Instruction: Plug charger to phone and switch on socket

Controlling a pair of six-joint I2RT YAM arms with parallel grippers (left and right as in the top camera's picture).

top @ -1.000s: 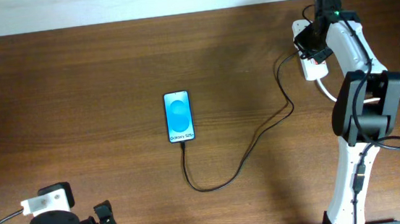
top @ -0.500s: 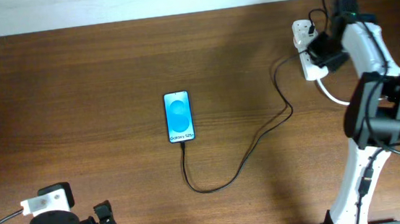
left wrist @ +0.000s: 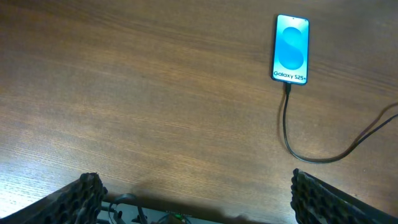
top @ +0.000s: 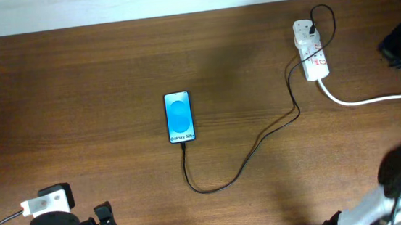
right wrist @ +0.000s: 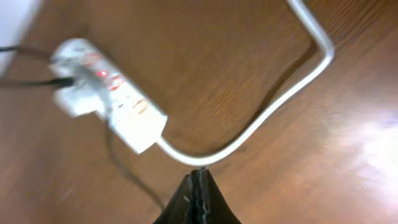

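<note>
The slim black-edged smartphone with the bright blue screen [top: 179, 117] lay flat, mid-bench, screen up and lit. The long thin black charger cable [top: 248, 156] met its near edge, so the plug looked seated. From there the cable looped near, then ran right and far to the small white power strip [top: 310, 50] at the far right of the brown wooden bench [top: 74, 80]. The slack loop put no pull on the phone.

The right gripper [right wrist: 198, 177] hung above the strip's thick white cord [right wrist: 261, 118], its fingers [right wrist: 189, 199] pressed together on nothing. It was clear of the strip, which lay open to view. A red glow showed among the strip's switches in the right wrist view, too blurred to be sure. I'd judge the switch was on and the job about done.

The left gripper [left wrist: 196, 180] was parked at the near left, well apart from the phone, with its fingers [left wrist: 84, 196] spread wide and empty. No tray, box or bin was anywhere; everything sat on bare wood.
</note>
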